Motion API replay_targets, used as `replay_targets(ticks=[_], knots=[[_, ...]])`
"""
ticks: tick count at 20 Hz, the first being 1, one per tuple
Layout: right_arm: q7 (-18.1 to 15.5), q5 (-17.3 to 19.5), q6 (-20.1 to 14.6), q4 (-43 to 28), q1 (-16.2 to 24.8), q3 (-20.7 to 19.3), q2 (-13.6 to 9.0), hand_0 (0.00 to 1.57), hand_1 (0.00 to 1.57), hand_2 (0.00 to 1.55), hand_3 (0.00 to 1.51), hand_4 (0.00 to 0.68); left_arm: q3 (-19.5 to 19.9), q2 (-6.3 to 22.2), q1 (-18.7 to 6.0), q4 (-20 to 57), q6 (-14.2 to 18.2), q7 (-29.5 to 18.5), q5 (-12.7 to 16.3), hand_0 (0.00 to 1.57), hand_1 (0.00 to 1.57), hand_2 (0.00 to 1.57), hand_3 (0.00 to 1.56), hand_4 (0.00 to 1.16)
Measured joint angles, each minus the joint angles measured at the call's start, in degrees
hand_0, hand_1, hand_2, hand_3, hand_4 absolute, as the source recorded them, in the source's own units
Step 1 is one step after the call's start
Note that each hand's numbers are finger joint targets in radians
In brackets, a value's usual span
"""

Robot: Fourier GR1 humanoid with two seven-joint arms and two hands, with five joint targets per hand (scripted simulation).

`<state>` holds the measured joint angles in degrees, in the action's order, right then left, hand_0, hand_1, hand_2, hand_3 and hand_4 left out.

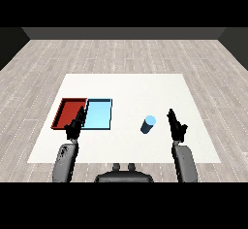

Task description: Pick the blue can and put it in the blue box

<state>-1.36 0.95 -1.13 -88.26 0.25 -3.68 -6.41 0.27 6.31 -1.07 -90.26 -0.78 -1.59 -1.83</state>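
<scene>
A blue can stands upright on the white table, right of the middle. The light blue tray lies to its left, side by side with the red tray. My right hand hovers to the right of the can with a small gap between them; its fingers are straight and it holds nothing. My left hand is at the near edge of the two trays, over the seam between them, fingers relaxed and holding nothing.
Both trays look bare inside. The table's near edge runs just behind my forearms, and a grey wood floor surrounds the table.
</scene>
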Motion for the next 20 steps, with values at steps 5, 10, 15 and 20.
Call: replay_targets(ticks=[5, 10, 15, 20], knots=[[1.52, 1.03, 0.14, -0.79, 1.73, 2.28, 1.80, 0.00, 0.00, 0.00, 0.00, 0.000, 0.33, -1.46, 1.21, 0.35, 0.16, 0.36, 0.55, 0.00, 0.00, 0.00, 0.00, 0.00], [-7.19, -2.27, 4.81, -3.36, 2.89, 5.30, 4.28, 0.00, 0.00, 0.00, 0.00, 0.000, 1.73, -3.28, 1.42, -1.56, -0.16, -8.43, 2.99, 0.00, 0.00, 0.00, 0.00, 0.00], [-13.94, -4.15, 8.52, -4.19, 5.39, 6.13, 4.44, 0.00, 0.00, 0.00, 0.00, 0.000, 2.30, -4.22, 1.89, 0.22, -0.93, -16.42, 3.52, 0.00, 0.00, 0.00, 0.00, 0.00], [-16.94, -3.75, 8.85, -2.90, 5.47, 6.95, 5.23, 0.00, 0.00, 0.00, 0.00, 0.000, 2.13, -4.91, 2.55, 1.19, -0.59, -19.78, 3.24, 0.00, 0.00, 0.00, 0.00, 0.00]])
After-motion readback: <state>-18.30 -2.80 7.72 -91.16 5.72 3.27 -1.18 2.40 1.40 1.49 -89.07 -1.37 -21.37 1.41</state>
